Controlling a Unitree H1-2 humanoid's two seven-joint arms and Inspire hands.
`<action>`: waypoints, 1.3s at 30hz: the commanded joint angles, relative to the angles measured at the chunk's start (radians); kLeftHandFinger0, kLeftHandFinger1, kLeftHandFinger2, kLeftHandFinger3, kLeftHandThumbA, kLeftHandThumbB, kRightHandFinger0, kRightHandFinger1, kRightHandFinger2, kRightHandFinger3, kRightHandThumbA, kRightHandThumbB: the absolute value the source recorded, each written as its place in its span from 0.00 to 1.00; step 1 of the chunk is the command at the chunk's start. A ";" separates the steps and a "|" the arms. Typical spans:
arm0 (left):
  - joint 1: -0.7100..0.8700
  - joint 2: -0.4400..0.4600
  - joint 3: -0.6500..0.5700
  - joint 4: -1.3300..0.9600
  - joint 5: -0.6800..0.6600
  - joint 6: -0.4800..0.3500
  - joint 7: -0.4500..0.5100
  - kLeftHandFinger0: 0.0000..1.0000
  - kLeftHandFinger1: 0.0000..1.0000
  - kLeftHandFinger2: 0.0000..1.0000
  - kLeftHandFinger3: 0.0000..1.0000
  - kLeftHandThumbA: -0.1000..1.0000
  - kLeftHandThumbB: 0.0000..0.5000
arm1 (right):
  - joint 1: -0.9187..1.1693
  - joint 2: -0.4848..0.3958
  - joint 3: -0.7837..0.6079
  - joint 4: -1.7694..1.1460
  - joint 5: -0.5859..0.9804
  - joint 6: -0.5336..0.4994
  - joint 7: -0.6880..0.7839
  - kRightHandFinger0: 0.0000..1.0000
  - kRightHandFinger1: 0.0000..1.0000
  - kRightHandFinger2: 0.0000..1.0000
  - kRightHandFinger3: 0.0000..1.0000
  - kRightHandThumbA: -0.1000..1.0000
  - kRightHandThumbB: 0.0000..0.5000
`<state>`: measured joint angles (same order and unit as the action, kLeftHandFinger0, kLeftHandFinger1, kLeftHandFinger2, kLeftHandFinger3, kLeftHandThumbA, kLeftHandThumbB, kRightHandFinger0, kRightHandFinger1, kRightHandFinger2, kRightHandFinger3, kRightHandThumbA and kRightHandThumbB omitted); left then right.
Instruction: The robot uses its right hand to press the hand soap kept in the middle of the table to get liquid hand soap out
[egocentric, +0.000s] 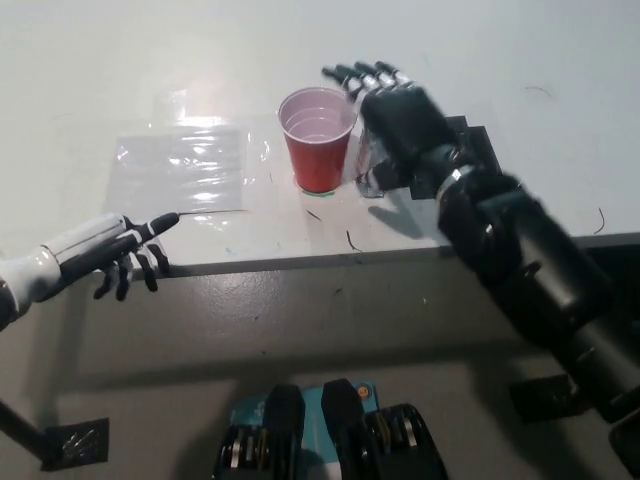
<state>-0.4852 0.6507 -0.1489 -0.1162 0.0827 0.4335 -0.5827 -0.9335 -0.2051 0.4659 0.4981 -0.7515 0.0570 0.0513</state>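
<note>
My black right hand (400, 118) hovers over the table (80, 60) just right of a red plastic cup (318, 142), palm down and fingers spread, open and slightly blurred. Under its palm, beside the cup, a small clear object (364, 168) partly shows; the hand hides most of it, so I cannot tell whether it is the hand soap. The cup stands upright with a pale inside. My white left hand (108, 250) rests at the table's front edge on the left, its dark fingers apart and holding nothing.
A clear plastic sheet (185, 165) lies flat left of the cup. A black patch (472, 150) sits on the table behind my right wrist. The table's front edge (300, 262) runs across the middle of the view, with grey floor below.
</note>
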 joint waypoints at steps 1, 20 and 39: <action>-0.007 0.033 0.010 -0.025 0.002 -0.002 -0.005 0.15 0.21 0.37 0.61 1.00 0.42 | -0.135 -0.024 -0.058 -0.072 0.055 0.042 0.102 1.00 1.00 1.00 1.00 1.00 0.76; 0.043 0.028 0.021 -0.045 -0.002 0.023 0.005 0.13 0.19 0.35 0.61 1.00 0.37 | -0.170 -0.078 -0.203 -0.253 0.086 0.104 0.122 1.00 1.00 1.00 1.00 1.00 0.89; 0.110 0.033 0.075 -0.052 -0.015 -0.020 0.015 0.12 0.20 0.36 0.61 1.00 0.44 | 0.225 -0.240 -0.466 -0.708 0.220 0.247 0.201 1.00 1.00 1.00 1.00 1.00 0.79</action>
<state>-0.3719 0.6512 -0.1027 -0.1413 0.0793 0.4299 -0.5819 -0.7518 -0.4158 0.0512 -0.1240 -0.5919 0.2537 0.2309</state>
